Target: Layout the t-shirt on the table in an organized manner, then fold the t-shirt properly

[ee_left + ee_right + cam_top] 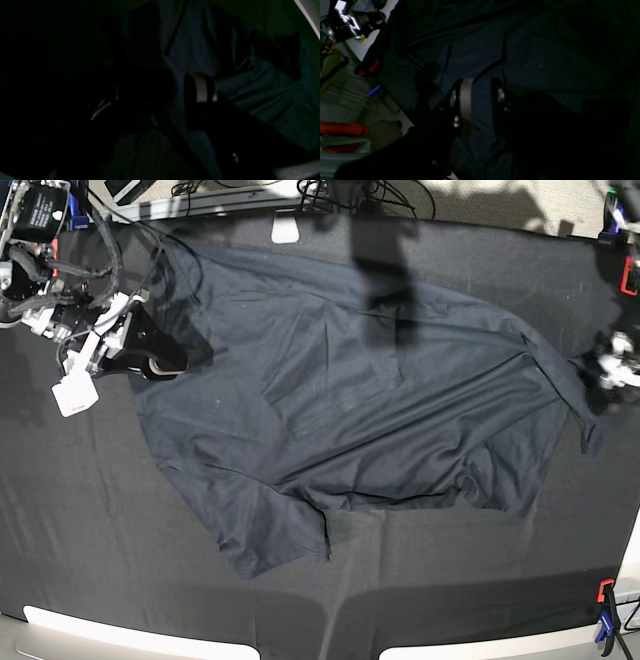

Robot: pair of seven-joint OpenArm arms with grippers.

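The t-shirt (340, 400) lies spread across the middle of the table (90, 550), a dark charcoal-grey sheet of soft fabric, a shade lighter and bluer than the matte black cloth beneath it. It is rumpled, with long creases across its body and one sleeve (275, 530) splayed toward the near edge.

The right hand (165, 365) rests at the shirt's far-left edge. In its wrist view the fingers (466, 105) stand a little apart with shirt fabric running between them; whether they pinch it cannot be told.

The left hand (598, 372) sits at the shirt's opposite corner, where the fabric gathers into folds. Its wrist view is very dark, showing one pale-padded finger (201, 87) on wrinkled cloth; the hand is partly open, not clenched.
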